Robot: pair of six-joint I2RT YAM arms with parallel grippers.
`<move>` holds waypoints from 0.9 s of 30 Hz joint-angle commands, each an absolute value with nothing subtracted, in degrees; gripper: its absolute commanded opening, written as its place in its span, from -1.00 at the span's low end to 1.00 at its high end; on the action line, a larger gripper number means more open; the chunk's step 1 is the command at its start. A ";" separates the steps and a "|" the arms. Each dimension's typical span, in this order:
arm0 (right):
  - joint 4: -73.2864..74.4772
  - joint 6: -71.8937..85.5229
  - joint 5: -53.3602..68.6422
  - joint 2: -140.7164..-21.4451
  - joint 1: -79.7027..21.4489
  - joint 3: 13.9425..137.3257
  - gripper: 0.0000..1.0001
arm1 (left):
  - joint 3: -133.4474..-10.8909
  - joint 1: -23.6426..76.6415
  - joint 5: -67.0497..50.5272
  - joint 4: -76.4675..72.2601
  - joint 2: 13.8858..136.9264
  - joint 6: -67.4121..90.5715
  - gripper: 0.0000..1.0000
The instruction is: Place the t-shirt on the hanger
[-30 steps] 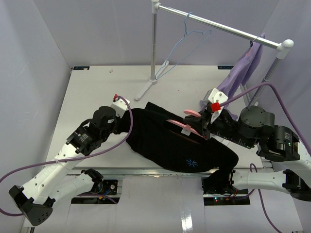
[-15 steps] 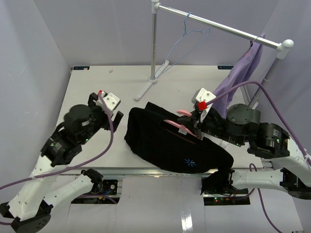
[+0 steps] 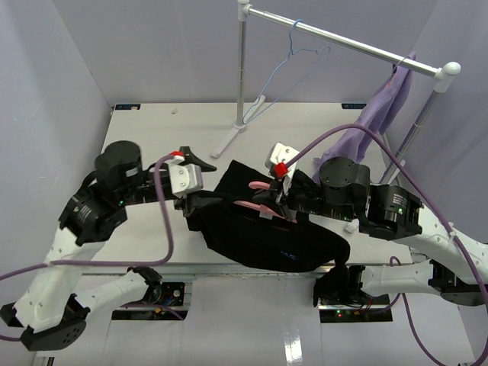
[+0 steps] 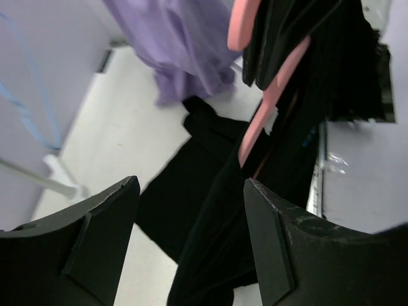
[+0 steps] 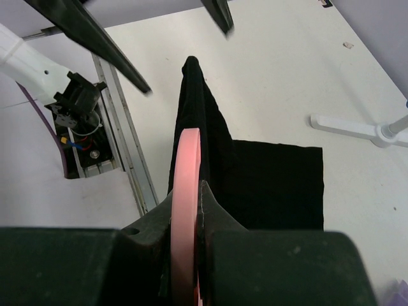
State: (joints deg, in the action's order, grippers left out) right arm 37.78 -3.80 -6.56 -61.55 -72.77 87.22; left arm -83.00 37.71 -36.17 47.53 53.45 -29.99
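The black t-shirt (image 3: 263, 240) hangs bunched over the pink hanger (image 3: 254, 204), partly lifted off the table. My right gripper (image 3: 276, 200) is shut on the hanger near its hook; in the right wrist view the pink hanger (image 5: 185, 185) runs edge-on between the clamped jaws (image 5: 186, 213), with the t-shirt (image 5: 261, 185) draped below it. My left gripper (image 3: 207, 180) is open at the shirt's left end. In the left wrist view a fold of the t-shirt (image 4: 217, 223) shows between the spread fingers (image 4: 191, 185), ungripped, and the hanger (image 4: 271, 108) is above it.
A clothes rack (image 3: 343, 38) stands at the back with a light-blue wire hanger (image 3: 293, 57) and a lavender garment (image 3: 381, 114) on it. Its foot (image 3: 229, 141) rests on the white table (image 3: 145, 141) just behind the shirt. Purple walls close in both sides.
My left gripper drew back closed from the shirt's left edge, then returned open to the shirt's left end. My right arm carried the hanger and shirt leftward.
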 commanded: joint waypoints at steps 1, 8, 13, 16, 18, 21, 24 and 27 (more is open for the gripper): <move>27.75 -5.27 -3.29 -60.05 -72.77 87.71 -0.85 | -79.94 37.82 -44.64 50.54 53.54 -33.62 0.57; 22.99 -5.75 1.26 -57.13 -72.86 84.23 -0.84 | -77.09 38.06 -45.06 50.58 52.81 -33.50 0.47; 22.61 -5.92 1.89 -57.01 -72.83 84.45 -0.84 | -75.77 38.06 -46.44 50.79 53.96 -32.00 -0.06; 22.24 -6.02 2.63 -56.87 -72.77 84.03 -0.85 | -74.15 37.97 -47.32 50.63 53.79 -31.64 -0.12; 22.23 -6.16 2.99 -56.87 -72.78 83.86 -0.85 | -73.35 37.98 -47.37 50.63 53.61 -31.76 -0.32; 22.15 -6.30 2.99 -56.87 -72.80 83.94 -0.84 | -73.20 38.06 -47.74 51.36 53.90 -32.67 -0.91; 22.24 -6.26 3.27 -56.95 -72.84 83.87 -0.85 | -74.22 38.06 -47.62 52.29 54.45 -33.63 -1.00; 22.49 -5.89 3.83 -57.18 -72.86 83.41 -0.85 | -74.24 38.00 -47.90 53.08 54.67 -35.52 -1.00</move>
